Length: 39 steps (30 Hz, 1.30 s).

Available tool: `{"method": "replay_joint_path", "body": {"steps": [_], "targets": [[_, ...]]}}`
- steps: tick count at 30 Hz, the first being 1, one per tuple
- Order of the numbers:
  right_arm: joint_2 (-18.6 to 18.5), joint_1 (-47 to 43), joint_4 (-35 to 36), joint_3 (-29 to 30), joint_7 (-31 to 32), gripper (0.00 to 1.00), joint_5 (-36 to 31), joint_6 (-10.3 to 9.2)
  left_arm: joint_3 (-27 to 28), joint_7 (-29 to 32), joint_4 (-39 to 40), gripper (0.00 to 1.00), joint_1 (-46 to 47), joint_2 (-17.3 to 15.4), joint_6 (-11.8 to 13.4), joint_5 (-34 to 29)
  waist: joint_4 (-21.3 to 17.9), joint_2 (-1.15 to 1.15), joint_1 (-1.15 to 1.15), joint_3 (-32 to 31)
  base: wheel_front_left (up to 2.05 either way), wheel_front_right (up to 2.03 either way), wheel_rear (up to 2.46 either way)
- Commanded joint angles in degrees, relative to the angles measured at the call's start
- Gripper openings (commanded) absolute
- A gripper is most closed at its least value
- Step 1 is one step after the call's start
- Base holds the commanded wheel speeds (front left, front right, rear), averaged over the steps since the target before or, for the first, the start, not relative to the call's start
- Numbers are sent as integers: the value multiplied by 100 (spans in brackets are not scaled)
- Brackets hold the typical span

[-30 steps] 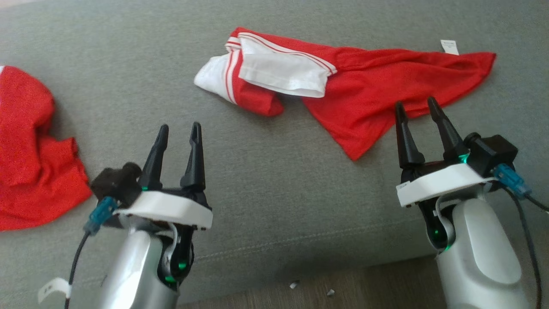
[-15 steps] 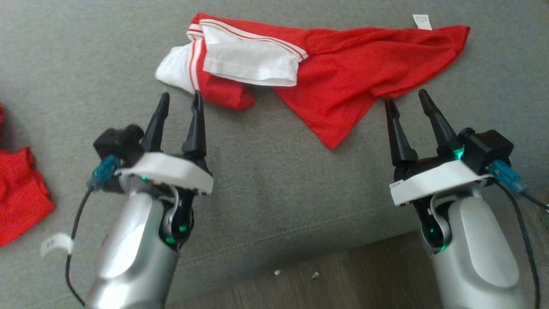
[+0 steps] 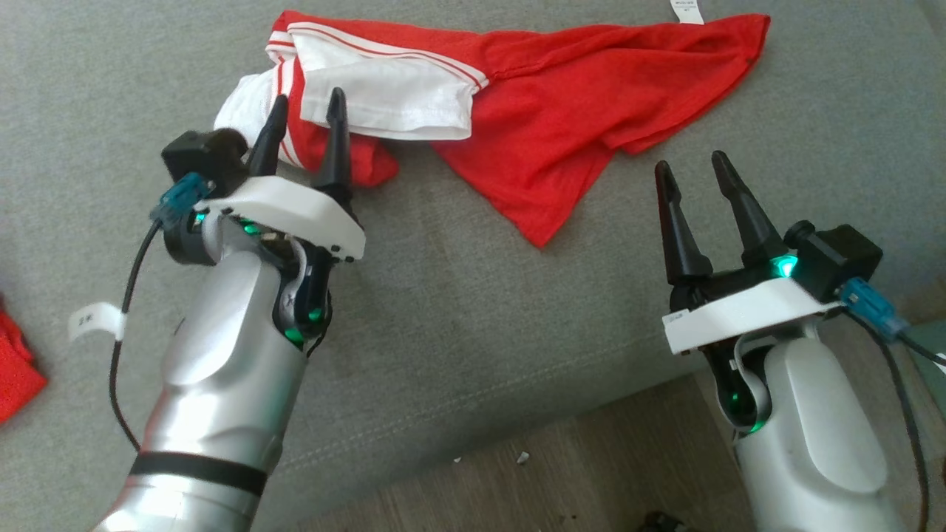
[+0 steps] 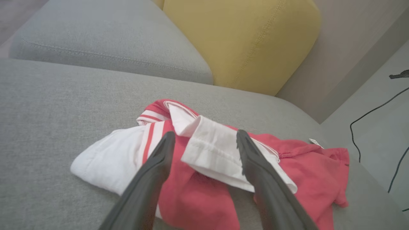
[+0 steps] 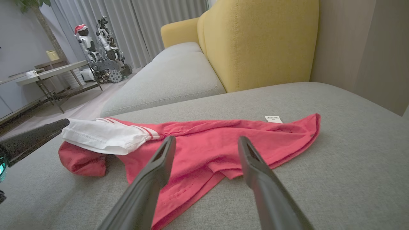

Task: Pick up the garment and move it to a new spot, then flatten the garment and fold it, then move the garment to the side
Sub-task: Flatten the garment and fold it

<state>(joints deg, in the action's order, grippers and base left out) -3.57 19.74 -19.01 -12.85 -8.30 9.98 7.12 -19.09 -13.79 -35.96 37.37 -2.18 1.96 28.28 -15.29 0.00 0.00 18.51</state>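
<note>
On the sofa [image 3: 473, 310] your garment [image 3: 562, 140] lies crumpled; your left gripper [image 3: 307, 96] hangs over its white end, right gripper [image 3: 689, 161] near, both spread apart.

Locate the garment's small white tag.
Head view, top right: the tag lies on the grey cushion at the far corner of the red garment.

The left gripper [image 3: 308, 97] is held far forward on the left, jaws spread wide and pointed away, with the silver left forearm [image 3: 222, 369] stretched out behind it. The right gripper [image 3: 689, 161] is held nearer on the right, jaws likewise parted, nothing gripped between them.
</note>
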Motion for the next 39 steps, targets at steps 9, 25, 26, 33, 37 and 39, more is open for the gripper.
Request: {"method": "replay_joint_path", "body": {"steps": [9,25,26,33,37,39], "targets": [[68,177,49,-220,-162,100,150,36,-68,220,-531,100,642,-70,184,94,-113,0,0,47,0,0,0],[68,187,-259,58,-209,100,59,36,617,-118,724,0,707,-186,-74,373,266,0,0,-357,0,0,0],[68,187,-259,58,-209,100,59,36,617,-118,724,0,707,-186,-74,373,266,0,0,-357,0,0,0],[69,211,-472,604,-119,100,-41,36,278,229,1145,0,26,-342,-237,313,651,0,0,-533,0,0,0],[69,445,-601,1003,29,100,-173,36,118,319,1480,0,-367,-378,-227,269,843,0,0,-491,0,0,0],[69,652,-655,1238,147,100,-291,36,22,350,1626,0,-528,-359,-217,255,945,0,0,-433,0,0,0]]}}
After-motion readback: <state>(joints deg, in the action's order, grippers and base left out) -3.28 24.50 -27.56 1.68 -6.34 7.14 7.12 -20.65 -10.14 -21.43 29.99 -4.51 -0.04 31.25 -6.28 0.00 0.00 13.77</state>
